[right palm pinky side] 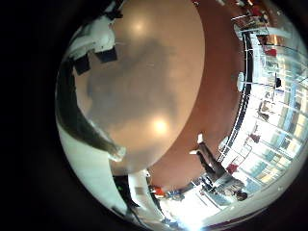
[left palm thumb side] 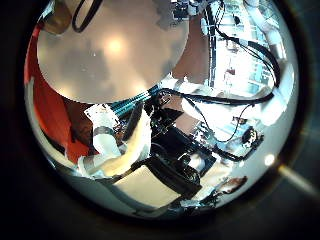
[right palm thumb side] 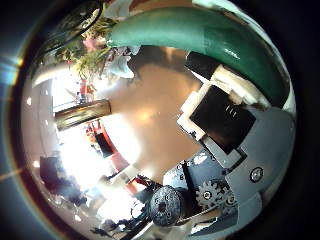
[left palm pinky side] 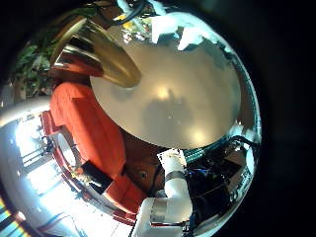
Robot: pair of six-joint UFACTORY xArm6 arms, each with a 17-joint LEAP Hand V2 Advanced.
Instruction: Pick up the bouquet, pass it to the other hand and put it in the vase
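Note:
The bouquet (right palm thumb side: 93,52), flowers with leafy stems, shows in the right thumb side palm view over the round table (right palm thumb side: 155,100), beside the end of a long part of my right hand (right palm thumb side: 225,115). I cannot tell whether it is held. The tall shiny vase (right palm thumb side: 84,113) stands on the table a little away from the bouquet. In the left little finger side palm view the vase (left palm pinky side: 99,56) is large and close, with greenery (left palm pinky side: 38,61) beside it. Parts of my left hand (left palm pinky side: 173,25) show above the table (left palm pinky side: 183,99).
The table top (left palm thumb side: 110,50) also shows in the left thumb side palm view, with a white arm (left palm thumb side: 115,150) beside it. It shows in the right little finger side palm view (right palm pinky side: 154,87) too, with a hand (right palm pinky side: 96,38) over its edge. A sofa (left palm pinky side: 91,133) stands beside the table.

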